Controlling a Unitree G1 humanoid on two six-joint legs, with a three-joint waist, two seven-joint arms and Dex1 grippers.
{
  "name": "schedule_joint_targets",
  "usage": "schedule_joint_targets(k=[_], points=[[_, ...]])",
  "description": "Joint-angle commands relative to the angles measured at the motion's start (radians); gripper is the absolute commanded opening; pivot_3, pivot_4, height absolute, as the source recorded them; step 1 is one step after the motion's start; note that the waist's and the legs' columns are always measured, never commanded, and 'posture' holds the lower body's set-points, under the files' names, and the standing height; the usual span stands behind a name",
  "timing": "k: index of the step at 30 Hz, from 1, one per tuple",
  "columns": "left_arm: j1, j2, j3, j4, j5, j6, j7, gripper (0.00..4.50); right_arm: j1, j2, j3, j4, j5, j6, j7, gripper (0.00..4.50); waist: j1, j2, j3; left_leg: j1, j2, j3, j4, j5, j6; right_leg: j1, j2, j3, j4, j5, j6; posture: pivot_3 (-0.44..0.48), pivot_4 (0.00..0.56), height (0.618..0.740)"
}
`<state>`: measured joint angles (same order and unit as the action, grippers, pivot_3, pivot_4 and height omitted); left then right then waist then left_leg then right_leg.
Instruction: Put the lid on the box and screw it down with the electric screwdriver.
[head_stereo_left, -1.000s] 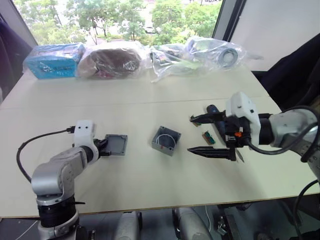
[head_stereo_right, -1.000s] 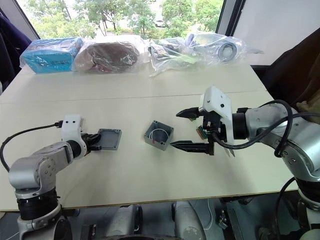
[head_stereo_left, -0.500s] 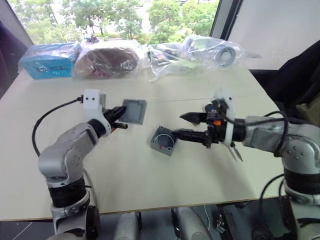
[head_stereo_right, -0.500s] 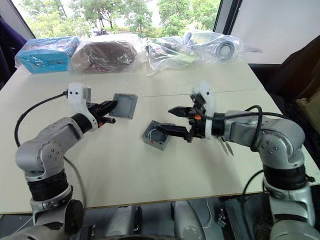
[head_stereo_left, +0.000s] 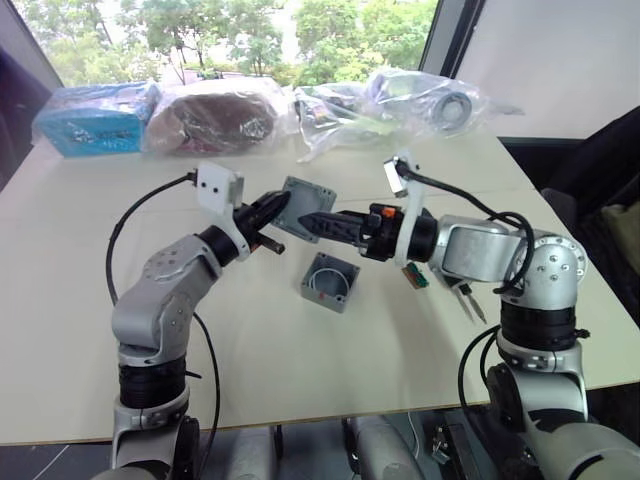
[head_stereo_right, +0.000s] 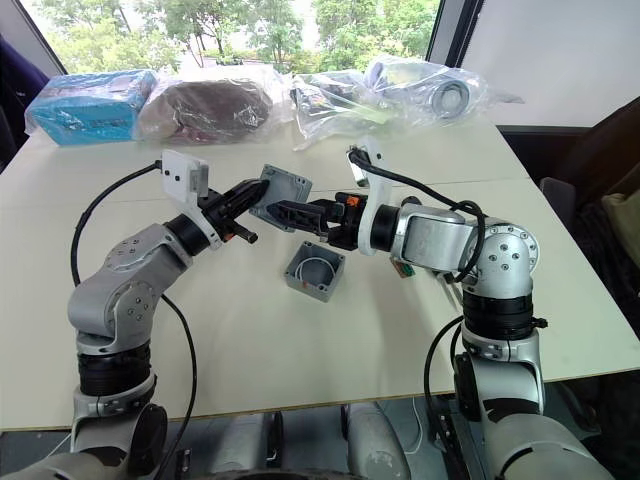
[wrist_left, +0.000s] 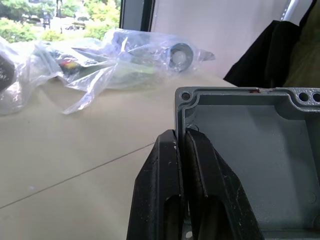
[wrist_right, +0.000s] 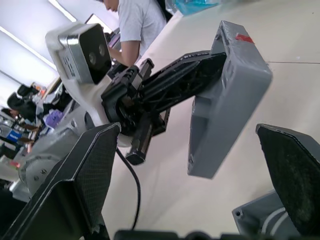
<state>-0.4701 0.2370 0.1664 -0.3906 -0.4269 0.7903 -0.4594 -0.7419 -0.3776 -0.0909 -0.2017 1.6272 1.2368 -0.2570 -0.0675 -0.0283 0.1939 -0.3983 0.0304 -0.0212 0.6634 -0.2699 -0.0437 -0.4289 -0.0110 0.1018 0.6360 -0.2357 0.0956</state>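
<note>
nearest to you on the pale table (head_stereo_left: 250, 330), the deep square grey plastic box (head_stereo_left: 331, 282) sits open side up with its white loop showing, free of both grippers. just beyond its right side, small green-and-red pieces (head_stereo_left: 417, 277) lie on the table.

above and behind the box, the left gripper (head_stereo_left: 272, 212) holds the thin square grey plastic lid (head_stereo_left: 306, 201) in the air, its two black fingers (wrist_left: 180, 165) pinched together on one lid wall. the right gripper (head_stereo_left: 325, 226) reaches in from the opposite side with fingers spread wide, tips close to the lid and not closed on it.

judgement: the lid-placing step is in hand, at an apparent hand-over or alignment. next, bring the lid down square over the box's corner posts; a tilted lid would miss them.

farthest back, clear plastic bags (head_stereo_left: 400, 105) line the table edge.
</note>
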Motion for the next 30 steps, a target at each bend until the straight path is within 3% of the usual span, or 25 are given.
schedule_joint_targets(k=[1, 9, 12, 13, 15, 18, 21, 24, 27, 30], points=[[0.003, 0.006, -0.019, -0.028, -0.021, -0.042, 0.001, 0.0, -0.022, -0.006, 0.015, -0.022, 0.068, -0.049, -0.04, 3.18, -0.001, 0.0, 0.0, 0.0, 0.0, 0.0, 0.0, 0.0, 0.0, 0.0, 0.0, 0.0, 0.0, 0.0, 0.0, 0.0, 0.15, 0.74], [0.017, 0.017, -0.029, -0.031, -0.048, -0.041, 0.009, 0.0, -0.022, -0.023, 0.041, -0.024, 0.095, -0.093, -0.062, 0.29, -0.002, 0.001, 0.0, -0.002, 0.0, 0.0, 0.0, 0.0, 0.0, 0.0, 0.0, 0.0, -0.002, 0.0, 0.0, 0.0, 0.15, 0.74], [0.026, 0.037, -0.033, -0.035, -0.062, -0.021, 0.007, 0.0, -0.026, -0.03, 0.04, -0.031, 0.095, -0.109, -0.056, 0.23, -0.002, 0.001, 0.0, -0.003, 0.0, -0.001, 0.0, 0.0, 0.0, -0.001, 0.0, -0.001, -0.003, 0.0, 0.0, 0.0, 0.15, 0.74], [0.035, 0.064, -0.038, -0.037, -0.068, -0.019, -0.022, 0.68, -0.032, -0.041, 0.033, -0.041, 0.071, -0.114, -0.029, 0.23, -0.002, 0.001, 0.0, -0.003, 0.0, -0.001, 0.0, 0.0, 0.0, -0.002, 0.0, -0.001, -0.003, 0.0, 0.0, 0.0, 0.15, 0.74], [0.043, 0.111, -0.034, -0.032, -0.084, -0.015, -0.068, 1.24, -0.044, -0.075, 0.028, -0.08, -0.018, -0.123, 0.052, 0.23, -0.002, 0.001, 0.001, -0.006, 0.0, -0.001, 0.0, 0.0, 0.0, -0.004, 0.0, -0.001, -0.003, 0.001, 0.0, 0.0, 0.15, 0.74], [0.037, 0.195, -0.006, -0.016, -0.152, 0.013, -0.155, 2.43, -0.038, -0.174, 0.075, -0.188, -0.223, -0.159, 0.24, 0.23, -0.001, 0.001, 0.001, -0.009, 0.0, -0.001, 0.0, 0.0, 0.0, -0.008, 0.0, -0.001, -0.002, 0.001, 0.0, 0.0, 0.15, 0.74], [0.04, 0.326, 0.013, -0.007, -0.237, 0.054, -0.302, 3.56, 0.008, -0.334, 0.226, -0.316, -0.59, -0.341, 0.502, 0.23, -0.001, 0.002, 0.001, -0.011, 0.0, -0.001, 0.0, 0.0, 0.0, -0.011, 0.0, -0.001, -0.003, 0.001, 0.001, 0.0, 0.15, 0.74], [0.045, 0.464, -0.005, 0.02, -0.25, 0.046, -0.436, 4.49, 0.071, -0.46, 0.385, -0.321, -0.969, -0.637, 0.695, 0.23, -0.002, 0.002, 0.001, -0.011, 0.0, -0.001, -0.002, 0.0, 0.0, -0.011, 0.0, -0.002, -0.004, 0.001, 0.001, 0.0, 0.15, 0.74], [0.043, 0.579, -0.021, 0.059, -0.261, 0.032, -0.571, 4.49, 0.133, -0.518, 0.486, -0.213, -1.338, -1.048, 0.81, 0.23, -0.002, 0.002, 0.001, -0.011, 0.001, 0.001, -0.002, 0.0, 0.0, -0.012, 0.0, -0.002, -0.004, -0.001, -0.003, 0.0, 0.15, 0.74], [0.037, 0.663, -0.039, 0.099, -0.256, 0.0, -0.694, 4.49, 0.159, -0.515, 0.518, -0.085, -1.618, -1.417, 0.796, 0.23, -0.002, 0.002, 0.001, -0.011, 0.0, 0.003, -0.002, 0.0, 0.0, -0.013, -0.001, 0.0, -0.004, -0.001, -0.004, 0.0, 0.15, 0.74]])
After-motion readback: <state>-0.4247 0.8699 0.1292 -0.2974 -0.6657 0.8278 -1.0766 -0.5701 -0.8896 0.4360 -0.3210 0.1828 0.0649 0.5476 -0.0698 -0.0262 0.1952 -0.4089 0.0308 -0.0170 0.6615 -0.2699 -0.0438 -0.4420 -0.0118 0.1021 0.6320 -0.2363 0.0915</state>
